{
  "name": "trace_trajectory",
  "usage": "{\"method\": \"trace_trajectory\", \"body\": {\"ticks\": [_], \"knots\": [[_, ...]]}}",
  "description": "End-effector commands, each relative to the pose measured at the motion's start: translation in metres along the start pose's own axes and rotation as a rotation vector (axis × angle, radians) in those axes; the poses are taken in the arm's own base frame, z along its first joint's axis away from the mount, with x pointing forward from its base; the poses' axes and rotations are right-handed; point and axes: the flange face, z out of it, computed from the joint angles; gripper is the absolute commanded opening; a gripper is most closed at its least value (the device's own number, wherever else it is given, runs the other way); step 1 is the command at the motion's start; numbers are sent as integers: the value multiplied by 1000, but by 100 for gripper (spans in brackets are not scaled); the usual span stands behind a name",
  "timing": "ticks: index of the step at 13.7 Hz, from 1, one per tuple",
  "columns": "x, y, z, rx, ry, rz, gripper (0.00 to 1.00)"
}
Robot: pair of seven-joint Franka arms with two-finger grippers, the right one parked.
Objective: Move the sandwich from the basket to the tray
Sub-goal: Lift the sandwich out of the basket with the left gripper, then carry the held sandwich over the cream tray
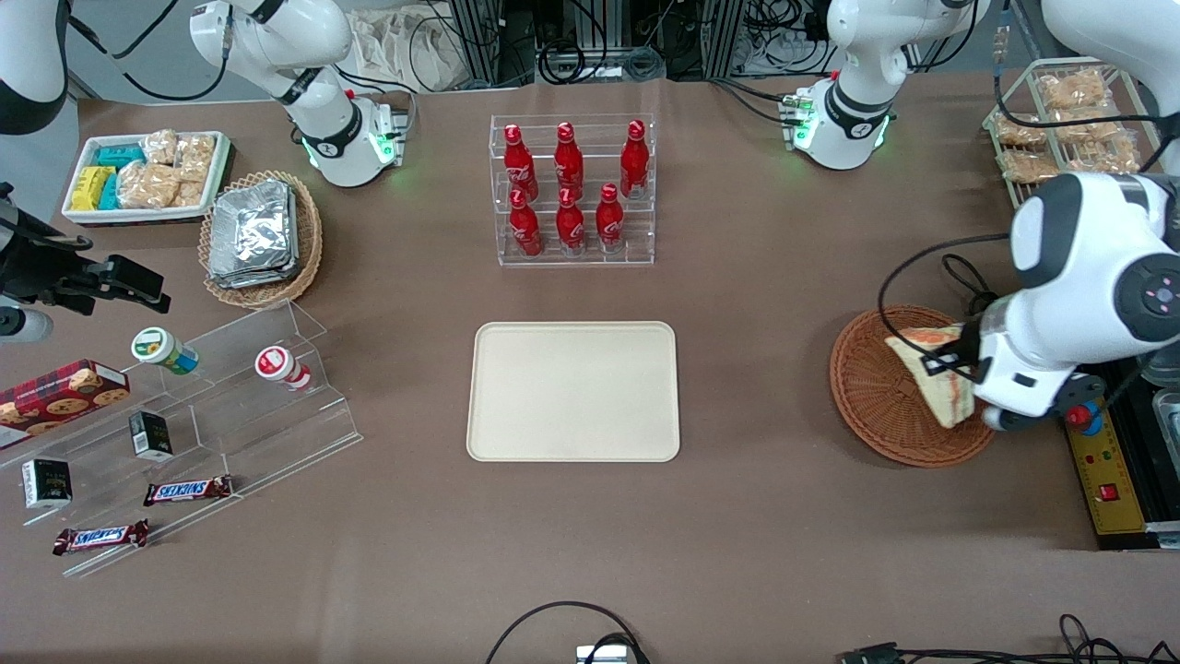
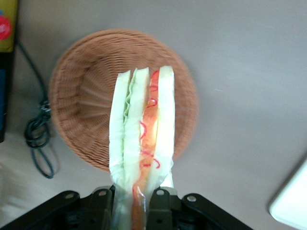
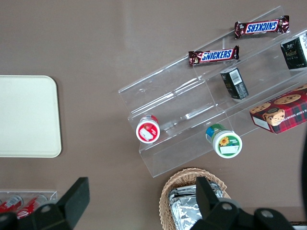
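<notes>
My left gripper (image 1: 961, 371) is shut on the sandwich (image 1: 933, 378), a wedge of white bread with red and green filling in clear wrap. It holds the wedge over the reddish-brown wicker basket (image 1: 871, 397), on the basket's side toward the working arm's end. In the left wrist view the black fingers (image 2: 160, 203) clamp the sandwich (image 2: 141, 129) at its narrow end, with the gripper (image 2: 135, 203) above the basket (image 2: 79, 96). The cream tray (image 1: 572, 392) lies empty mid-table; its corner shows in the left wrist view (image 2: 292, 203), and it also shows in the right wrist view (image 3: 26, 115).
A clear rack of red bottles (image 1: 572, 189) stands farther from the camera than the tray. A yellow control box (image 1: 1111, 480) and a black cable (image 2: 41, 134) lie beside the basket. A wire rack of snack packs (image 1: 1060, 129), a tan foil-packet basket (image 1: 263, 235) and an acrylic shelf (image 1: 184, 433) stand toward the table's ends.
</notes>
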Motion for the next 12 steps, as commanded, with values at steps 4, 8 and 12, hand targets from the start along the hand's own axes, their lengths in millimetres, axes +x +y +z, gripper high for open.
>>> {"method": "trace_trajectory", "body": {"ticks": [4,8,12], "knots": [[-11,109,-21,-139,-11,87,0],[-21,178,11,-202,16,85,0],[-39,238,52,-252,26,148,0]]}}
